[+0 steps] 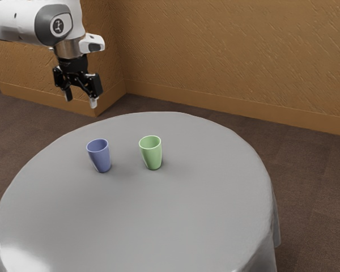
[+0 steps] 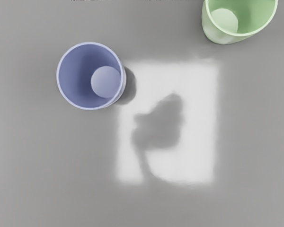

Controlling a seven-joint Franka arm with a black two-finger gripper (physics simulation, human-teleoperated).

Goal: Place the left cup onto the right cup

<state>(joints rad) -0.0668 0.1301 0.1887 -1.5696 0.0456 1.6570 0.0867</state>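
A blue cup (image 1: 99, 154) stands upright on the round grey table (image 1: 175, 221), toward the exterior view's left. A green cup (image 1: 151, 151) stands upright a short way to its right, apart from it. My black gripper (image 1: 80, 98) hangs open high above the table, up and to the left of the blue cup, with nothing between its fingers. From the hand's camera I look straight down into the blue cup (image 2: 91, 75) and the green cup (image 2: 238, 19); my hand's shadow (image 2: 158, 125) lies on the cloth between them.
The grey tablecloth (image 2: 47, 179) drapes over the table's rim. A brown textured wall (image 1: 238, 51) with a baseboard runs behind the table, above a dark carpet floor (image 1: 311, 170).
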